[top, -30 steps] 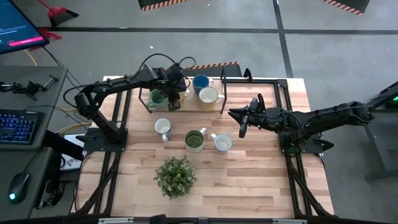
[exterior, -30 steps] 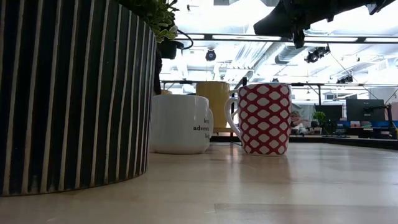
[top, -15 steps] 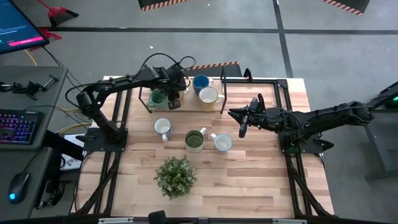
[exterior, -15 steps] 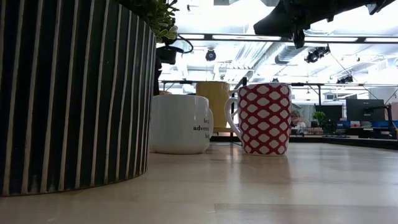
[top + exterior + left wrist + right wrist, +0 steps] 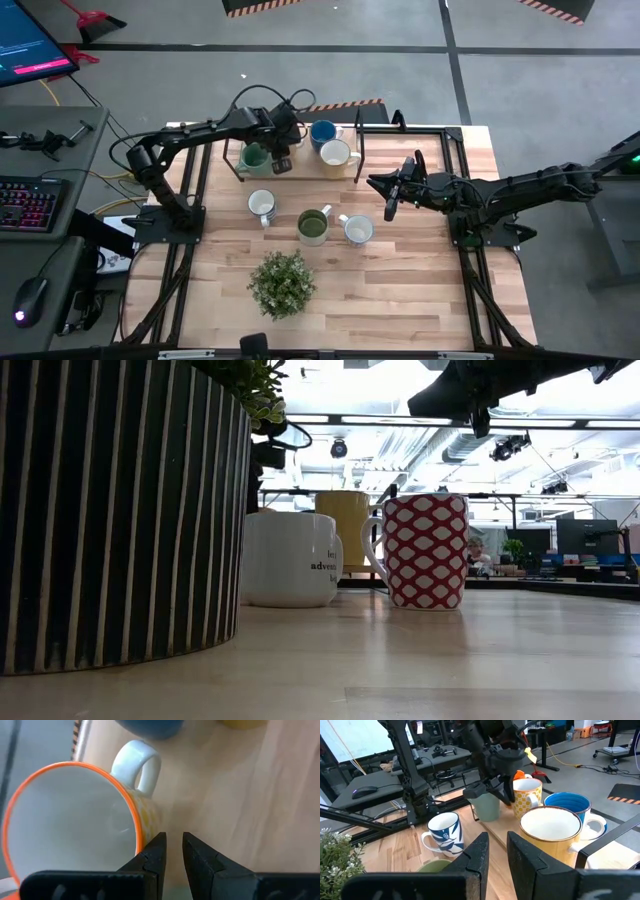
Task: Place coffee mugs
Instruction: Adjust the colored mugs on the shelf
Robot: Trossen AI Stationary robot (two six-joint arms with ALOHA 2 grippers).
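Observation:
An orange-rimmed mug (image 5: pixel 75 820) with a yellow patterned wall and a white handle stands on the wooden board (image 5: pixel 502 827) at the table's far side. Beside it stand a teal mug (image 5: pixel 254 157), a blue mug (image 5: pixel 322 132) and a cream mug (image 5: pixel 335 153). My left gripper (image 5: pixel 174 851) points steeply down just beside the orange-rimmed mug's outer wall, fingers nearly together with nothing between them. Nearer on the table stand a white patterned mug (image 5: pixel 262 204), an olive-green mug (image 5: pixel 313 225) and a red-and-white patterned mug (image 5: pixel 357 230). My right gripper (image 5: pixel 392 197) hovers nearly shut over the table's right half. My left gripper comes from above, slanting down, with one fingertip (image 5: pixel 152 855) right at the orange-rimmed mug's outer wall (image 5: pixel 145 827), below the rim and beside the handle. Whether it touches the wall I cannot tell. The mug stands upright on the board.
A black frame (image 5: pixel 360 150) surrounds the board. A bushy potted plant (image 5: pixel 282 283) stands near the table's front; its striped pot (image 5: pixel 120 510) fills the low view's left. Bare wood lies to the plant's left and right.
My left gripper has tipped slightly further downward beside the orange-rimmed mug. No mug has moved.

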